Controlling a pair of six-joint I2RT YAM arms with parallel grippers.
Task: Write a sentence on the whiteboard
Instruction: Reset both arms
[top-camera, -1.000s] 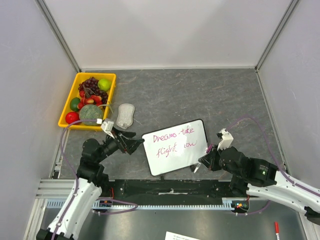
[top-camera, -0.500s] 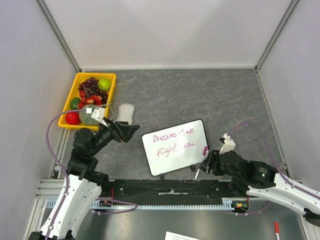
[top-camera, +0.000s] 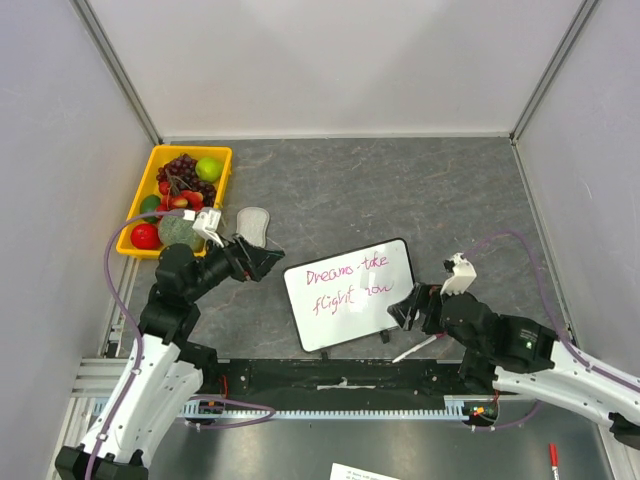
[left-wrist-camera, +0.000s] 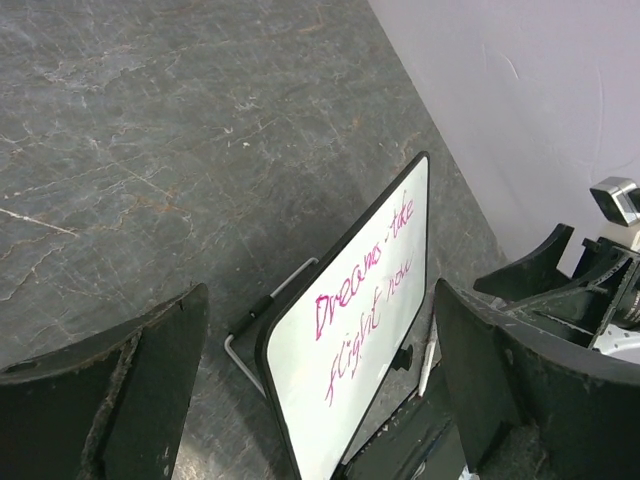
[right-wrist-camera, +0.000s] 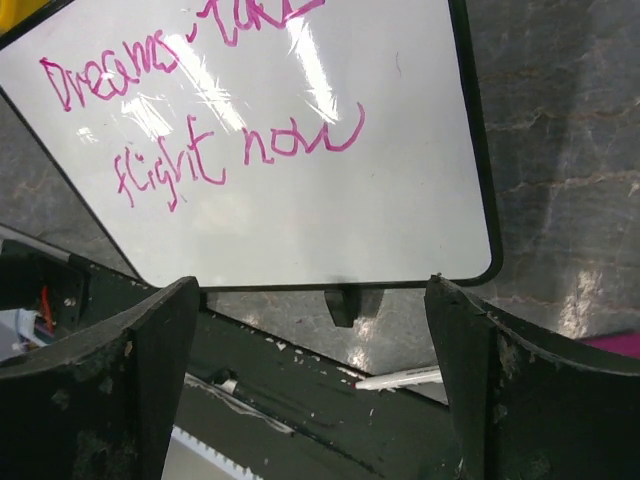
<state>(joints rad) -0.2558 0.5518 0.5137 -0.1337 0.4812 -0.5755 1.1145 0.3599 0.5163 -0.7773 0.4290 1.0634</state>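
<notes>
wire stand (left-wrist-camera: 229, 346) behind whiteboard (left-wrist-camera: 350, 330) only in left wrist view; both jaws spread, empty

A robotics lab cell: white panel walls (top-camera: 340, 60), aluminium corner posts (top-camera: 121, 75), and a grey stone-patterned tabletop (top-camera: 400, 190).

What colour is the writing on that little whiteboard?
The writing is magenta-pink, clearest in the right wrist view.

Bright even light, glare streaks on the whiteboard (right-wrist-camera: 300, 200), edges perhaps soft
</notes>
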